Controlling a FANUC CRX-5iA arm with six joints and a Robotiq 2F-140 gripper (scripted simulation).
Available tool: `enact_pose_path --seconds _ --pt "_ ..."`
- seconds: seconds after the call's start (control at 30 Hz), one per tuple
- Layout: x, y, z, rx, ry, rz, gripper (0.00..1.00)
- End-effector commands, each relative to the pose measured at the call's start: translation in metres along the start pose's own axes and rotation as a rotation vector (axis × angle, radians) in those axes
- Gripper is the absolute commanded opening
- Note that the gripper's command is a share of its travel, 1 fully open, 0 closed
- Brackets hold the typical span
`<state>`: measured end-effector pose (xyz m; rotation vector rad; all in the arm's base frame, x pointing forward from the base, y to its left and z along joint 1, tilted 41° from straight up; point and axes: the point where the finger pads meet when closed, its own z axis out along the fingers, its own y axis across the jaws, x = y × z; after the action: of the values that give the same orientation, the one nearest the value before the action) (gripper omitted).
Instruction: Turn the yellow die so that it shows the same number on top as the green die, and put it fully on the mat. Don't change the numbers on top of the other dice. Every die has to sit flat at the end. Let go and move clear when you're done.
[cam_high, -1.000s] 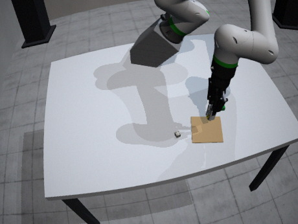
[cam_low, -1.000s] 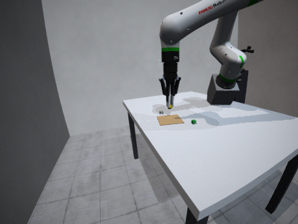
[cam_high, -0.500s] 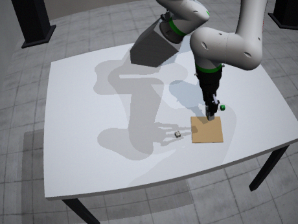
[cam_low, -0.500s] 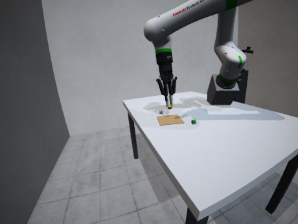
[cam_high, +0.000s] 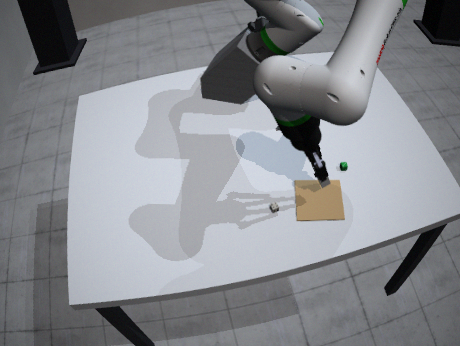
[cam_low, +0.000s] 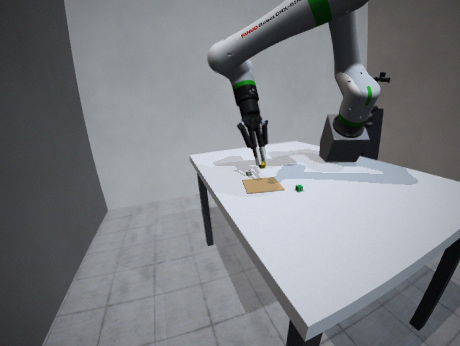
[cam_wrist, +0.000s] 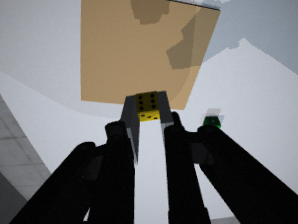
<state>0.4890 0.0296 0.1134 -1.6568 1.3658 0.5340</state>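
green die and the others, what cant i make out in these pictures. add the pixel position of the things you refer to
- Green die (cam_high: 343, 166) (cam_low: 299, 188) (cam_wrist: 212, 121): top number too small in the top and exterior views; partly behind the claw (cam_high: 325, 183) (cam_low: 260, 164) (cam_wrist: 148, 106) in the wrist view.
- White die (cam_high: 274, 207) (cam_low: 248, 173): number too small in top and exterior views; outside the wrist view.
- Yellow die (cam_low: 262, 164) (cam_wrist: 147, 102): hidden by the claw in the top view.
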Motion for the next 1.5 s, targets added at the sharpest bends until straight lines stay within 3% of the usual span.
enact_pose_path --seconds 0.0,0.1,0.3,0.5,0.57,0.67,1.47 --pt "0.001 0.000 0.001 -0.004 -0.079 -0.001 0.09" --pt "0.003 0.000 -0.002 0.003 -0.152 -0.005 0.09" --pt "0.007 -0.001 -0.001 0.003 -0.171 -0.005 0.09" --pt "0.010 -0.001 0.001 -0.001 -0.342 -0.003 0.09" --pt "0.010 -0.001 0.001 -0.001 -0.342 -0.003 0.09" --pt "0.012 -0.001 0.000 0.003 -0.413 -0.006 0.09" --pt "0.017 -0.001 0.003 0.003 -0.417 -0.006 0.09"
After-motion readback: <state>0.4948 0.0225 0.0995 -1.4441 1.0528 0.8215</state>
